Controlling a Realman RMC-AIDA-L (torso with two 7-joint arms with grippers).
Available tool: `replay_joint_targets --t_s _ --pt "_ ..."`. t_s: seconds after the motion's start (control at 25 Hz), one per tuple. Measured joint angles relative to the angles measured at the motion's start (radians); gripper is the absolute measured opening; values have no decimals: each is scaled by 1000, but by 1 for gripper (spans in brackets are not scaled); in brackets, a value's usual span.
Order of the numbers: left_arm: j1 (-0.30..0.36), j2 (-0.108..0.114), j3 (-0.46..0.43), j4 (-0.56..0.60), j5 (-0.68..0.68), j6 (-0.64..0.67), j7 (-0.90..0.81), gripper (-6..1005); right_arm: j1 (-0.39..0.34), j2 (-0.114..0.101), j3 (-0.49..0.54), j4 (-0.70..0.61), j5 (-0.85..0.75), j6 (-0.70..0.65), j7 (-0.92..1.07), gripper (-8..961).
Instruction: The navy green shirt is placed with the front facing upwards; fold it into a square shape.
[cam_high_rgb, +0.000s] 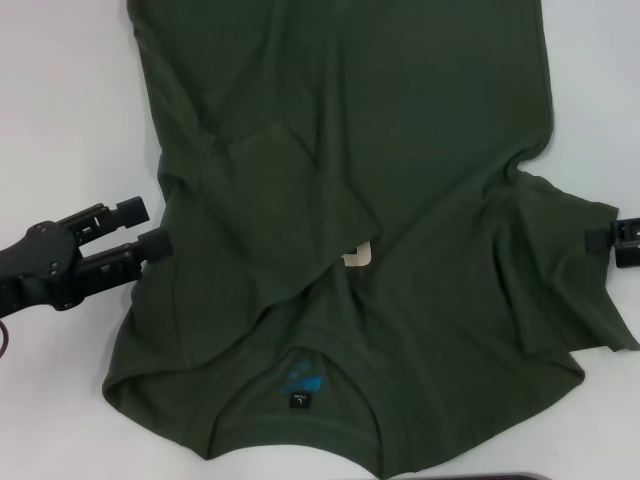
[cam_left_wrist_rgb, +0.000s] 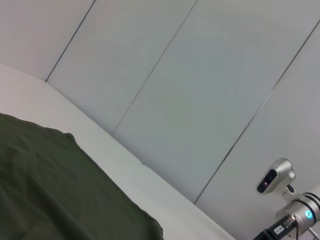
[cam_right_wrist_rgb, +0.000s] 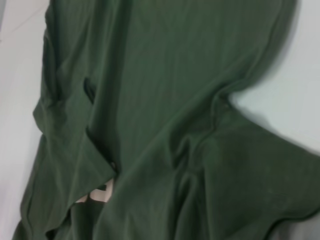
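The navy green shirt (cam_high_rgb: 400, 150) lies spread on the white table (cam_high_rgb: 60, 90), with its collar and black neck tag (cam_high_rgb: 299, 400) toward me. One sleeve side is folded in over the body, and a bit of the cream letters (cam_high_rgb: 358, 255) peeks out from under the fold. My left gripper (cam_high_rgb: 150, 228) is open, and its fingertips (cam_high_rgb: 158, 243) are at the shirt's left edge. My right gripper (cam_high_rgb: 612, 241) is at the outer edge of the right sleeve (cam_high_rgb: 560, 270). The right wrist view shows the shirt (cam_right_wrist_rgb: 165, 90), the sleeve (cam_right_wrist_rgb: 260, 185) and the letters (cam_right_wrist_rgb: 97, 192).
The left wrist view shows a shirt edge (cam_left_wrist_rgb: 50, 185) on the table (cam_left_wrist_rgb: 100, 150), grey wall panels behind, and a small camera on my other arm. A dark strip (cam_high_rgb: 500, 477) lies at the table's near edge.
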Motion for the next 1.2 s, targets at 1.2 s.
replay_joint_targets --t_s 1.2 --pt "0 -3 -12 0 0 -1 1 811 56 59 -2 16 -26 38 -11 909"
